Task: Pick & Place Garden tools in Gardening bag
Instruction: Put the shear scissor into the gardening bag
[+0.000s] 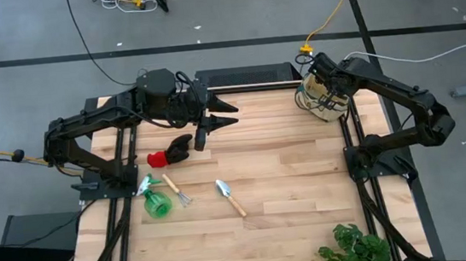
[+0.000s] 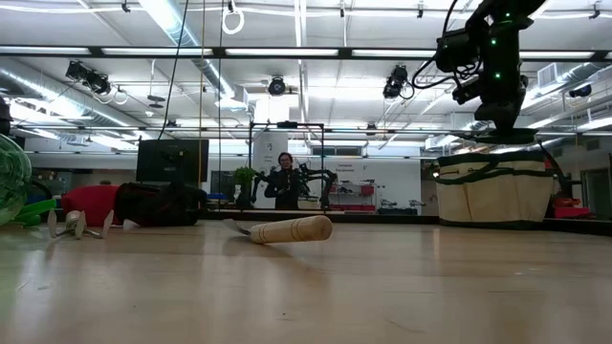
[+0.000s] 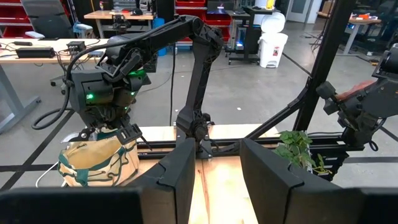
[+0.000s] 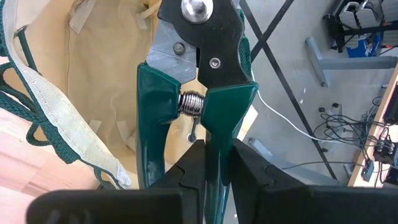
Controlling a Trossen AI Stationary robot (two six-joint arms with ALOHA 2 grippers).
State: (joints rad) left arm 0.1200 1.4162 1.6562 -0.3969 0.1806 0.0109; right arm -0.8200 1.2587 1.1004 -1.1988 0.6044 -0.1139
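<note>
Glossy green-handled pruning shears (image 4: 198, 106) with coiled spring, soft beige gardening bag (image 4: 93, 93) behind

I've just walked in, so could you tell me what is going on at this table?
The right hand holds green-handled pruning shears over the open gardening bag at the table's far right corner. The left hand waits above the table, empty. The glove, spray bottle, rake and trowel lie on the wood.

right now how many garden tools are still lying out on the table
4: the green spray bottle and mini rake side by side at the left, the glove above them, the trowel mid-table. The shears are in the right gripper, over the bag.
</note>
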